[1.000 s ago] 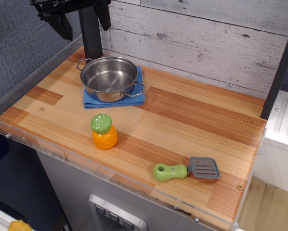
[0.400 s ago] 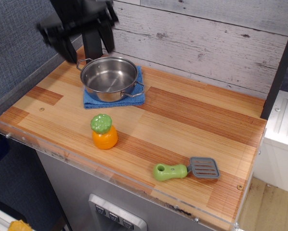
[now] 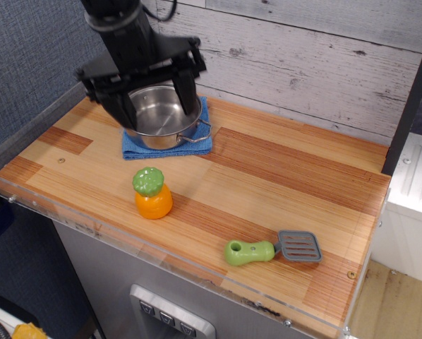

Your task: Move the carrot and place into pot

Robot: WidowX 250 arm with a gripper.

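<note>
The carrot is a stubby orange toy with a bumpy green top. It stands upright on the wooden table near the front left. The pot is a shallow shiny steel pot on a blue cloth at the back left, partly hidden by the arm. My gripper hangs over the pot, wide open and empty, with one dark finger at each side of it. It is above and behind the carrot, apart from it.
A green-handled grey spatula lies near the front right edge. A clear plastic rim runs along the table's front and right sides. A white plank wall stands behind, and a dark post at the right.
The gripper has come down and forward-right from the back left corner to over the pot. The carrot, pot and spatula have not moved.
</note>
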